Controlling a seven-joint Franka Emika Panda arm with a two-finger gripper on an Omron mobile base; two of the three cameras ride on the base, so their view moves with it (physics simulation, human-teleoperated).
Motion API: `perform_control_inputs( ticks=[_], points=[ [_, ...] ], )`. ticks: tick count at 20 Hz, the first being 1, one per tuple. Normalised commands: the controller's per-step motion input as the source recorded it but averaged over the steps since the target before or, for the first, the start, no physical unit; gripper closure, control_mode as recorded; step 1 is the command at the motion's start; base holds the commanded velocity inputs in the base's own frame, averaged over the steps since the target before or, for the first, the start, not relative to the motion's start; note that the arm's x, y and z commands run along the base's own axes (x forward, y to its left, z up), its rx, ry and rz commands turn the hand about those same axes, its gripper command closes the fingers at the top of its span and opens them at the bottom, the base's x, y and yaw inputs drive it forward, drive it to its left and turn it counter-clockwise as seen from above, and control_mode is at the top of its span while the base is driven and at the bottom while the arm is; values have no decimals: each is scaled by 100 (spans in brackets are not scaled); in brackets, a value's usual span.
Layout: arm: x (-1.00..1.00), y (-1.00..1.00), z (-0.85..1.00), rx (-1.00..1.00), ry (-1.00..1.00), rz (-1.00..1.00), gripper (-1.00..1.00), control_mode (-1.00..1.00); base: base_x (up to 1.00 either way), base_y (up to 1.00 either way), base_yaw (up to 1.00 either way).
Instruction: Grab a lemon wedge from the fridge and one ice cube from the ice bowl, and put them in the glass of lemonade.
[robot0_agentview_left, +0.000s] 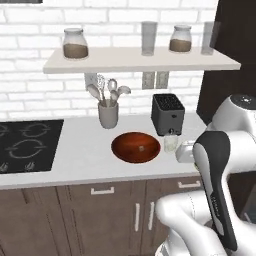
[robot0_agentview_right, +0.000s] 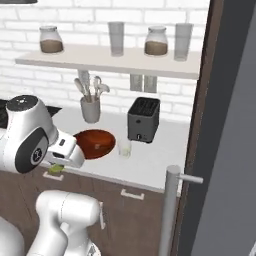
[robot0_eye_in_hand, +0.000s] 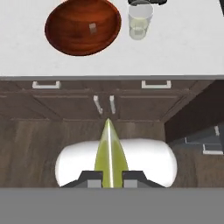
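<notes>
Left base view, bowl and glass: the ice bowl (robot0_agentview_left: 135, 147) sits on the white surface (robot0_agentview_left: 80, 155) in front of the toaster (robot0_agentview_left: 167, 114); the glass of lemonade (robot0_agentview_left: 171, 143) stands just right of it, close to the toaster.
Left base view, cube: the ice cube (robot0_agentview_left: 141, 148) is a pale speck inside the bowl.
Right base view, hand: the hand (robot0_agentview_right: 59, 166) hangs at the surface's front edge, left of the bowl, with the lemon wedge (robot0_agentview_right: 56, 169) showing green-yellow beneath it.
Hand view, grip: the fingertips (robot0_eye_in_hand: 93, 178) pinch the wedge's base, nearly closed on it, its point aimed at the cabinet doors (robot0_eye_in_hand: 103, 105).
Hand view, target: the glass stands beyond, right of the bowl.
Handling, wedge: likely light, soft and slick; a gentle pinch across its thick middle seems safest.
Handling, cube: probably hard and slippery; opposite flat faces suit the fingers.
</notes>
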Motion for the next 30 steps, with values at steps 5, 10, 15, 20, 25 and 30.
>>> perform_control_inputs(
  ticks=[5, 10, 15, 20, 25, 30],
  points=[
    [0, 0, 0, 0, 0, 0, 100, 100, 43, 1, -56],
    [0, 0, 0, 0, 0, 0, 100, 100, 62, 8, -10],
    [0, 0, 0, 0, 0, 0, 100, 100, 72, 3, 0],
    [0, 0, 0, 0, 0, 0, 100, 100, 28, 3, 0],
    [0, 0, 0, 0, 0, 0, 100, 100, 1, 0, 0],
    [42, 11, -12, 0, 0, -1, 100, -100, 5, 0, 0]
  ],
)
